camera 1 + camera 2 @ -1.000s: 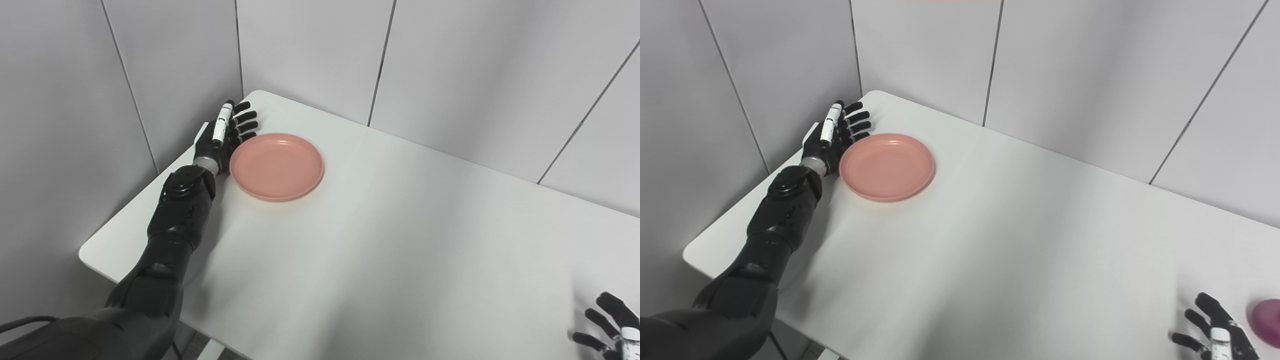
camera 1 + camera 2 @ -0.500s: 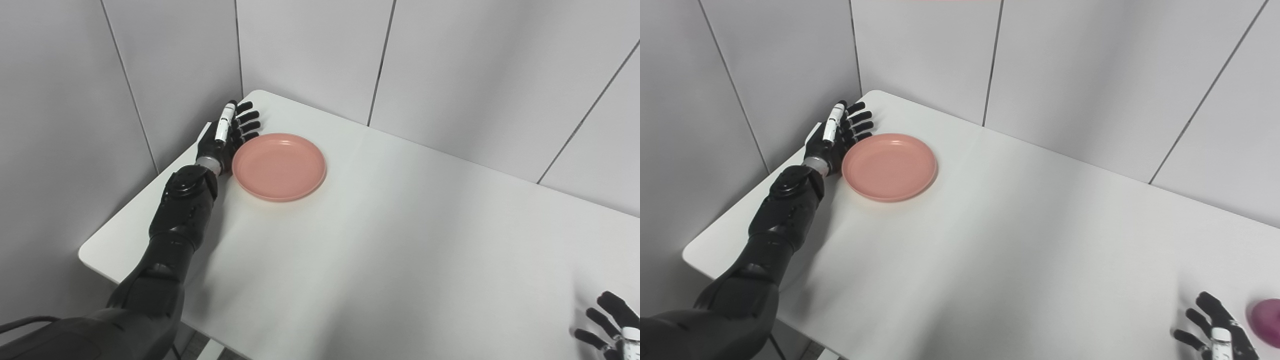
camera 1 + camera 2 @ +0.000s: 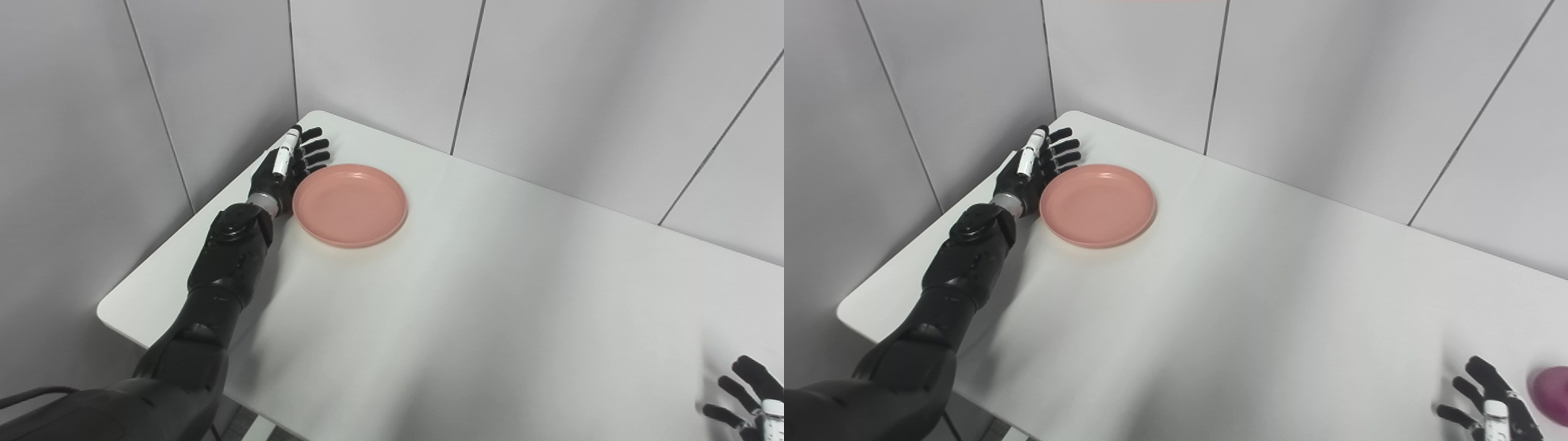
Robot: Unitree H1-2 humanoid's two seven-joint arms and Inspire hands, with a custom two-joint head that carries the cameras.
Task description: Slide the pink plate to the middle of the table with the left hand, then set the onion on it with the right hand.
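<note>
My left hand [image 3: 283, 172] stands on edge with fingers straight and apart, its palm against the left rim of the pink plate [image 3: 350, 204] near the far left corner of the white table [image 3: 490, 294]. My right hand [image 3: 748, 395] shows only spread fingertips at the bottom right corner.

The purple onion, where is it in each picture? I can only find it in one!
Left eye view: the onion is not in it; the picture ends just past the right hand.
Right eye view: the onion is at the bottom right edge, partly cut off, beside the right hand.
Shared landmark: the plate, upper left in both, with the left hand at its left rim.
</note>
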